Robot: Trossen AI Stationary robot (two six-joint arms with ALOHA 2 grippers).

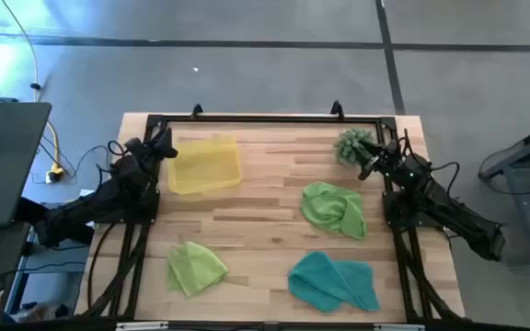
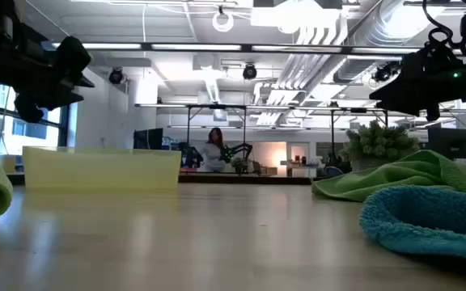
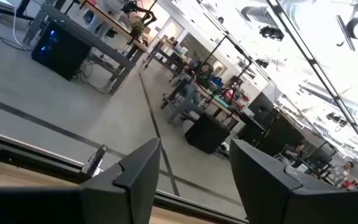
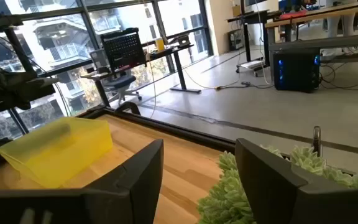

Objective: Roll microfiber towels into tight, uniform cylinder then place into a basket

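Starting out: we are seeing both arms parked at the far corners, left gripper (image 1: 166, 147) and right gripper (image 1: 368, 165) with fingers part open, holding nothing. Three towels (image 1: 335, 209) are lying crumpled on the counter (image 1: 265, 184); basket (image 1: 204, 165) far left. Next we are needing a reach to flatten one.

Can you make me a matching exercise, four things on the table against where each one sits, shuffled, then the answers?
Things:
1. basket
2. teal towel
3. spiky plant
4. left-hand lime towel

Places:
A. far edge, beside the right pincer
B. near edge, left half
C. far left, beside the left pincer
D. near edge, right half

Pairs: 1-C, 2-D, 3-A, 4-B
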